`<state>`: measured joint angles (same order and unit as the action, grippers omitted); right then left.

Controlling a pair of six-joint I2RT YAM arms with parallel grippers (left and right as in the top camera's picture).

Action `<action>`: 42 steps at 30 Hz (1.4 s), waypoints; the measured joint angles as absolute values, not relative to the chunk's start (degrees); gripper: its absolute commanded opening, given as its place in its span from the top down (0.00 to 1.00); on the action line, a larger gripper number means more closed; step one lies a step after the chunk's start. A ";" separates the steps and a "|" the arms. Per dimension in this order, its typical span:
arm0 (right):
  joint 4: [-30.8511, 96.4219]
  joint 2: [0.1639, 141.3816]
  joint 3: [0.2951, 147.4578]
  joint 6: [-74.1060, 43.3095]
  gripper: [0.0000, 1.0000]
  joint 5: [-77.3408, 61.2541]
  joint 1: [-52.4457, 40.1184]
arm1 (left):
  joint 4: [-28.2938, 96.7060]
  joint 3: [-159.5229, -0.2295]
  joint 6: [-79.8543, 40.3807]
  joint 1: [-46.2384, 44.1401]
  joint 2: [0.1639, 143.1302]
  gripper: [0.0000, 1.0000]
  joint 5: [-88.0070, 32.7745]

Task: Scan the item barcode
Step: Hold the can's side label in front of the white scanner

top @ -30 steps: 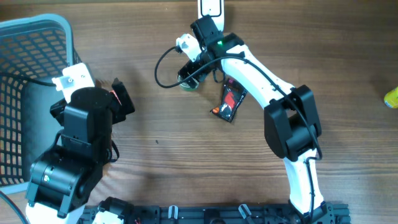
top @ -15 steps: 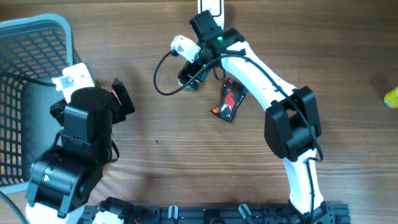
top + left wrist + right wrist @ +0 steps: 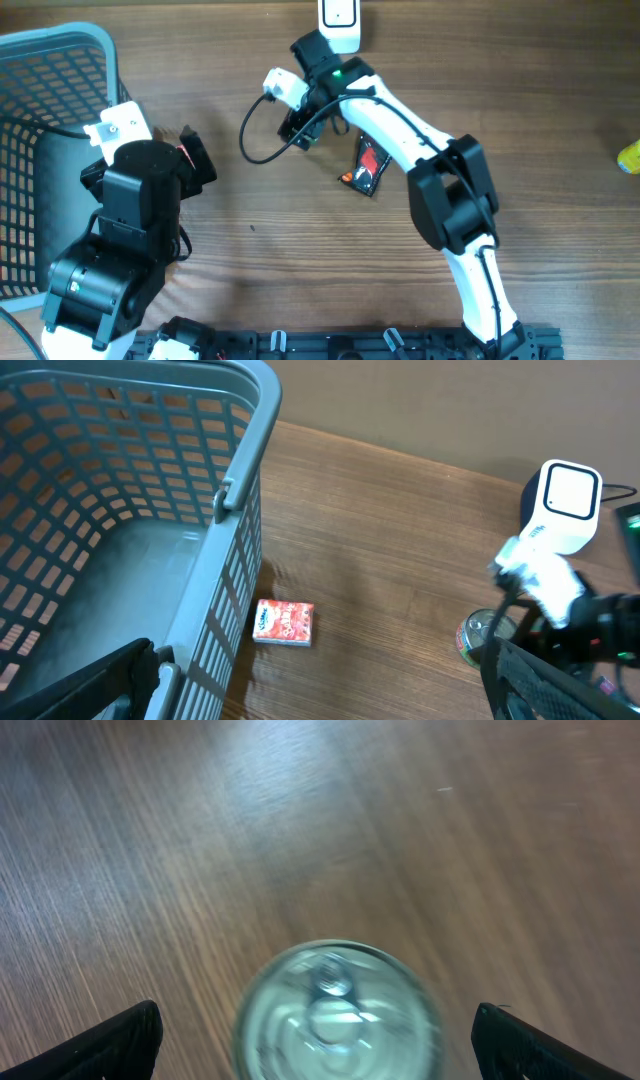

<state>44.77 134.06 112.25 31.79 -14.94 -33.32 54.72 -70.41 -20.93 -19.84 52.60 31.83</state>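
Observation:
A tin can with a silver pull-tab lid (image 3: 335,1010) stands upright on the wooden table. My right gripper (image 3: 325,1045) hangs open right above it, one finger on either side of the lid and neither touching it. Overhead, the right gripper (image 3: 298,128) hides most of the can. The left wrist view shows the can (image 3: 478,642) near the white barcode scanner (image 3: 566,506), which stands at the table's far edge (image 3: 340,12). My left gripper (image 3: 320,695) is open and empty beside the basket, seen overhead (image 3: 200,160) at the left.
A grey plastic basket (image 3: 225,490) fills the left side (image 3: 60,60). A small red box (image 3: 284,623) lies by its wall. A red and black packet (image 3: 368,165) lies right of the can. A yellow object (image 3: 629,155) sits at the right edge.
My right arm has swung a little to the left and towards the near edge, staying over the can. The left arm has not moved.

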 measured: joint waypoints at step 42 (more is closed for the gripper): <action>43.83 136.20 113.51 30.63 0.00 -8.82 -35.48 | 56.62 -70.41 -20.93 -19.84 53.36 0.00 33.17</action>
